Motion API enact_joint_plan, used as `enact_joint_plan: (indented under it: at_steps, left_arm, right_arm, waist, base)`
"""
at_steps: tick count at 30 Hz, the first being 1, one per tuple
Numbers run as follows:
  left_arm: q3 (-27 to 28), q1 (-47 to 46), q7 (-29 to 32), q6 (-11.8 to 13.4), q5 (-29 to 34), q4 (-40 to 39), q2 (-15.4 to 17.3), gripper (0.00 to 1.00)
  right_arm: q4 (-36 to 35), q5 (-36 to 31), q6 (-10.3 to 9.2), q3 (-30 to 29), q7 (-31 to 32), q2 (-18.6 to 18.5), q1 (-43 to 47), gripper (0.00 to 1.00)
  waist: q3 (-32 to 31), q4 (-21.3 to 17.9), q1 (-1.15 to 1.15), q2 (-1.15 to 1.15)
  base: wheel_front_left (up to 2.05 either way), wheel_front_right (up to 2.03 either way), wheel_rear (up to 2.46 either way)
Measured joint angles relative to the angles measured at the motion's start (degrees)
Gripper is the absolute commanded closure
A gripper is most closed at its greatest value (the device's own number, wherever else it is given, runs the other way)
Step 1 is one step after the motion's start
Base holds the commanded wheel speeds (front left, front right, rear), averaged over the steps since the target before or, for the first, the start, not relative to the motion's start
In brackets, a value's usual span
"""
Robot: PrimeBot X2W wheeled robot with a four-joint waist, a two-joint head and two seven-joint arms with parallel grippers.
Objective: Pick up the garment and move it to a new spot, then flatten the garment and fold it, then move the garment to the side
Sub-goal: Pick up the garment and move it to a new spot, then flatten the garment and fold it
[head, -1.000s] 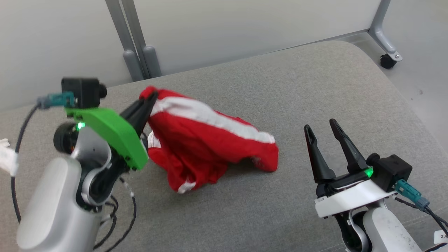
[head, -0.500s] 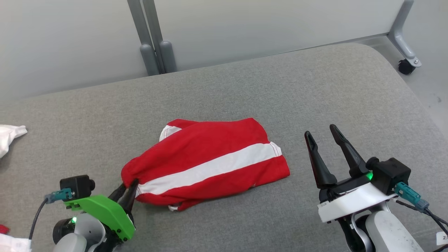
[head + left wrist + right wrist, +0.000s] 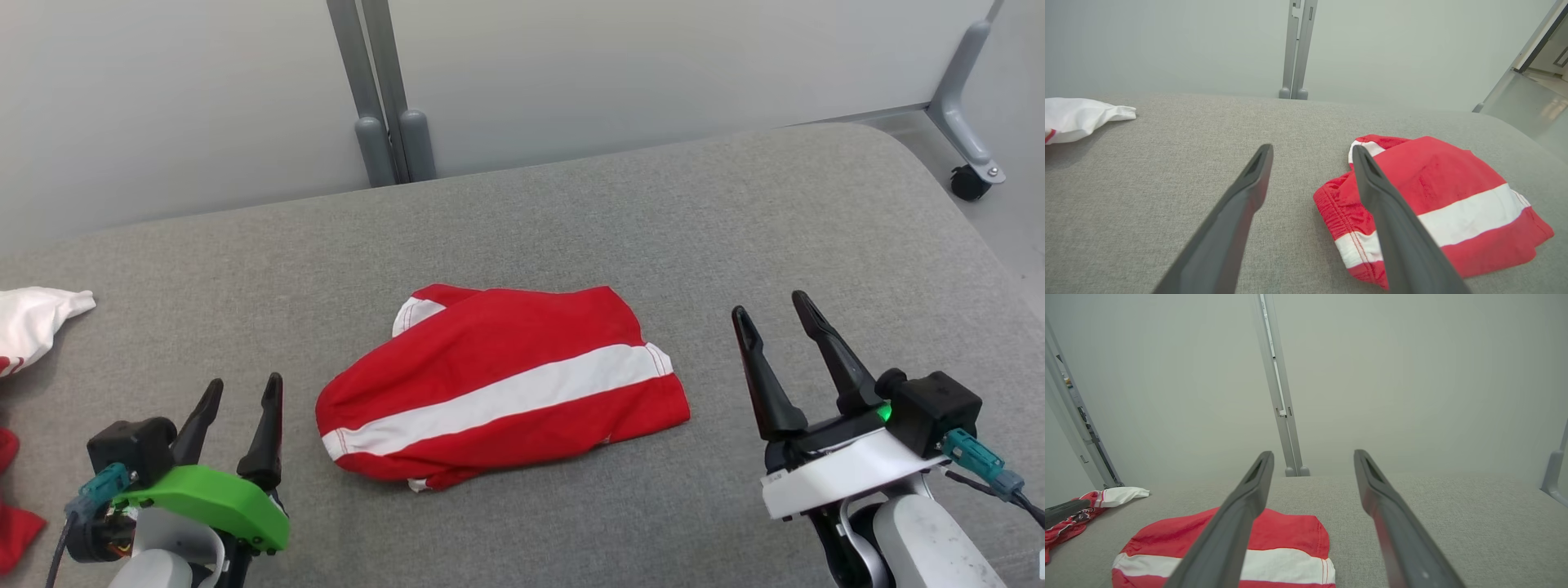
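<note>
A red garment with one white stripe is seen lying on the grey table, near its middle and between the two end effectors, touched by neither. The left end effector is held just beside the garment's gathered waistband, fingers apart and empty; the right end effector is held near the opposite hem, likewise apart and empty. The placing at a new spot is judged done. The cloth is still rumpled, with one layer doubled over another, so flattening, folding and the move to the side are judged outstanding. Counted: one garment, two end effectors, and at the table's left edge one white cloth and one red scrap; whether these are joined cannot be told.
</note>
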Motion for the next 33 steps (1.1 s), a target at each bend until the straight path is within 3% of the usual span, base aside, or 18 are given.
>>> enact_joint_plan:
  at_steps: [5, 9, 19, 33]
  left_arm:
    - [0.92, 3.38, -4.17, 5.04, 3.67, -5.72, 0.44, 0.0]
    - [1.86, 6.15, -6.17, 6.93, 5.03, -8.86, -0.36, 0.0]
    - [2.3, 9.39, -7.08, 7.91, 8.06, -11.11, -1.99, 0.0]
    - [2.8, 9.42, -6.87, 6.99, 7.55, -10.43, -2.54, 0.0]
  right_arm:
    - [-0.3, -0.81, 0.0, -2.01, 0.0, 0.58, 1.25, 0.0]
    - [-0.3, -2.15, 0.0, -4.08, 0.0, 1.04, 2.71, 0.0]
    - [0.12, -3.65, 0.0, -7.28, 0.0, 0.86, 3.77, 0.0]
    - [2.33, -3.72, 0.01, -6.26, 0.0, 1.09, 3.56, 0.0]
  waist:
    - [-0.66, 0.34, 0.0, 0.0]
    - [-1.06, 0.86, 0.0, 0.0]
    - [-1.55, 1.67, 0.0, 0.0]
    - [-0.91, 1.99, 0.0, 0.0]
  base:
    - [0.0, 0.0, 0.0]
    - [0.0, 0.0, 0.0]
    - [0.0, 0.0, 0.0]
    - [0.0, 0.0, 0.0]
